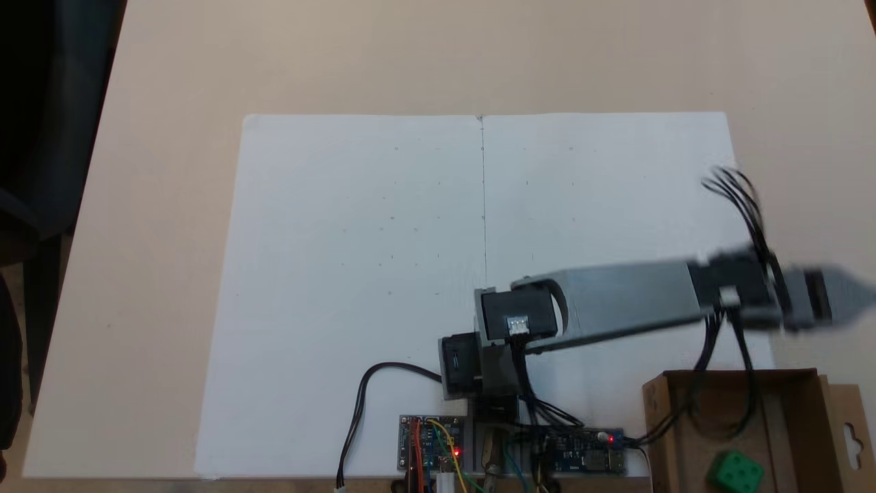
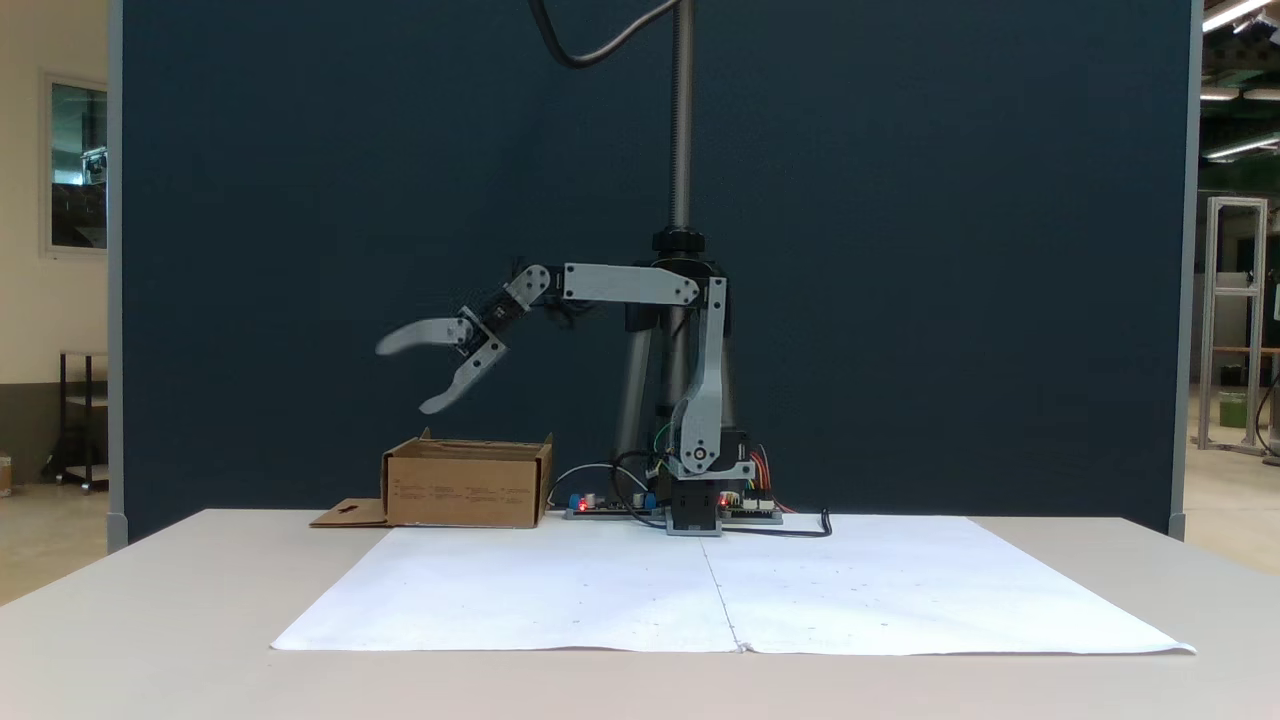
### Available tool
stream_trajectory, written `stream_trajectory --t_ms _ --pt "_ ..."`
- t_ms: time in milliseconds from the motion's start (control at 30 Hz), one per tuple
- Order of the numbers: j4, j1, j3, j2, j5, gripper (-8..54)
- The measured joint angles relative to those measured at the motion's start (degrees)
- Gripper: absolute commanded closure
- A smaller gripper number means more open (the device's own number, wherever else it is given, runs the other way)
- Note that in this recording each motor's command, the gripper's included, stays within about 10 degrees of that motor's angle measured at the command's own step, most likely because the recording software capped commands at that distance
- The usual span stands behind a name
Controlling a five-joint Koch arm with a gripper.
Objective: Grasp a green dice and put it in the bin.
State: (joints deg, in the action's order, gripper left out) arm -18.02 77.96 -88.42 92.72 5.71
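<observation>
The green dice (image 1: 735, 471) lies on the floor of the bin (image 1: 807, 404), a low brown cardboard box at the lower right of a fixed view. In another fixed view the bin (image 2: 467, 485) stands left of the arm's base, and its walls hide the dice. My gripper (image 2: 403, 375) hangs in the air above the bin's left side, open, with its two grey jaws spread wide and nothing between them. From above, the gripper (image 1: 864, 293) is blurred at the right edge, beyond the bin's far wall.
White paper (image 1: 356, 274) covers the middle of the beige table. Circuit boards (image 1: 431, 445) and loose cables (image 1: 359, 411) sit around the arm's base (image 2: 697, 500). A flap with a slot cutout (image 1: 851, 428) lies flat beside the bin. A dark panel (image 2: 900, 250) stands behind.
</observation>
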Motion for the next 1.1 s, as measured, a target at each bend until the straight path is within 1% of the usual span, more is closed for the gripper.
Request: stream_trajectory --t_ms 200,367,500,600,800,967,1100 --pt "0.1 -16.4 0.0 2.9 0.0 2.0" --pt "0.1 -31.5 -3.5 8.5 0.1 2.0" --pt "0.1 -45.0 -9.3 12.6 0.0 2.1" --pt "0.1 -55.5 -14.9 17.5 0.1 2.2" --pt "0.3 -73.2 -29.9 26.8 0.1 2.0" --pt "8.3 -80.6 -41.7 35.4 0.1 2.2" --pt "15.6 -81.5 -46.8 35.9 0.0 2.3"
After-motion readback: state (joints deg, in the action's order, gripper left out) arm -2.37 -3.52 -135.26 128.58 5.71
